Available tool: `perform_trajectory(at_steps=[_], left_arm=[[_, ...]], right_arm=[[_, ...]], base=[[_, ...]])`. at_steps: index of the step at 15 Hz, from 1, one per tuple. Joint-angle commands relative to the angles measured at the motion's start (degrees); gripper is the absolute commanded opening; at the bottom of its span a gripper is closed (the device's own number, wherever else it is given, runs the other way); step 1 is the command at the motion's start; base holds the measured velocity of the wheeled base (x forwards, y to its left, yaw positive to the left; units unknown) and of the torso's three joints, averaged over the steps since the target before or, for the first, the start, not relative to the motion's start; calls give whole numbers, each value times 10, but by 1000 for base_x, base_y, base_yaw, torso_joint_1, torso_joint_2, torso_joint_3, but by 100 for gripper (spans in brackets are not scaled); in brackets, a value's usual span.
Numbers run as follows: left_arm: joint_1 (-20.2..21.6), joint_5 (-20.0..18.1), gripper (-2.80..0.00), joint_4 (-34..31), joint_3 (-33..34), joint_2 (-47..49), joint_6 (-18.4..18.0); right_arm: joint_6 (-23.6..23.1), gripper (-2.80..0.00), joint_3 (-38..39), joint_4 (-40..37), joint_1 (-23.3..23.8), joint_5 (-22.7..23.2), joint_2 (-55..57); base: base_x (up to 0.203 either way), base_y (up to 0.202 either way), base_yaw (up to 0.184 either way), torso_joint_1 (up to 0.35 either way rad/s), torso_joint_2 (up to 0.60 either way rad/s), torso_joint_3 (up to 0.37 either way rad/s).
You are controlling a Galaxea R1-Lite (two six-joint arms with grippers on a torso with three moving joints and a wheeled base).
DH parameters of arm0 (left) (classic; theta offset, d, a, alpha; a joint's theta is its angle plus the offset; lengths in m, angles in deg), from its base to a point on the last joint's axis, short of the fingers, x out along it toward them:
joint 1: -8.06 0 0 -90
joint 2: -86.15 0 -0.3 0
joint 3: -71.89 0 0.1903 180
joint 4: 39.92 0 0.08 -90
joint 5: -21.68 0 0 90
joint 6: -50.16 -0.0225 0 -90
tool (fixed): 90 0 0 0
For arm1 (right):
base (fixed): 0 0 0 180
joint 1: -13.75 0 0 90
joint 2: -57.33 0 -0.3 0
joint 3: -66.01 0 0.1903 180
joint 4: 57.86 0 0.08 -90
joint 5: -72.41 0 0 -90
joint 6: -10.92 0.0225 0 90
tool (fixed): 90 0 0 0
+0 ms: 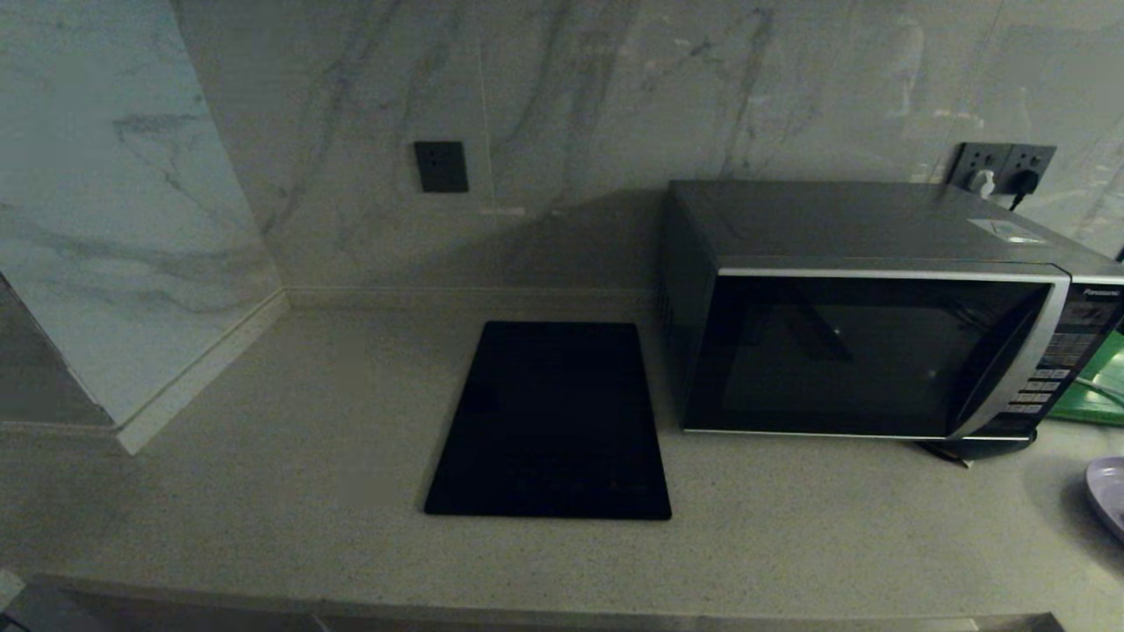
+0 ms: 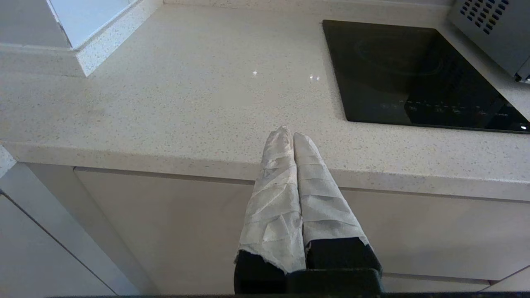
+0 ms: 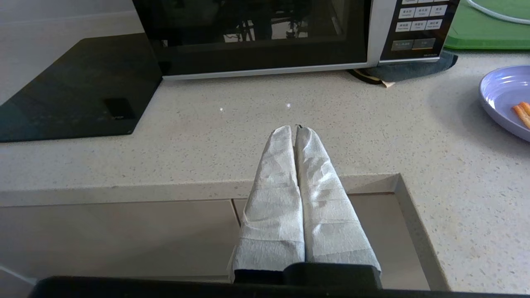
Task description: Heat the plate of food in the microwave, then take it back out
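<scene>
The dark grey microwave (image 1: 869, 316) stands at the back right of the counter with its black glass door closed; its door and button panel also show along the top of the right wrist view as the microwave (image 3: 265, 37). The lilac plate of food (image 3: 507, 101), with orange sticks on it, lies on the counter to the microwave's right, and only the plate's edge (image 1: 1108, 493) shows in the head view. My right gripper (image 3: 295, 129) hangs shut and empty over the counter's front edge, before the microwave. My left gripper (image 2: 289, 133) is shut and empty at the front edge, left of the cooktop.
A flat black cooktop (image 1: 551, 421) lies in the counter left of the microwave. A green board (image 3: 484, 29) sits right of the microwave. A marble side wall (image 1: 114, 219) closes the left end. Wall sockets (image 1: 1001, 171) hold plugs behind the microwave.
</scene>
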Motion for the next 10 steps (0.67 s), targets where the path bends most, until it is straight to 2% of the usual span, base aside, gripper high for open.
perform_trajectory(at_steps=[1,10], left_arm=[[0,0,-280,0,0,0,0],[0,0,-280,0,0,1,0]], right_arm=[[1,-280,1,1,0,0,1],[3,-280,1,1,0,-1,1]], base=[[0,0,0,0,0,0],[0,0,0,0,0,0]])
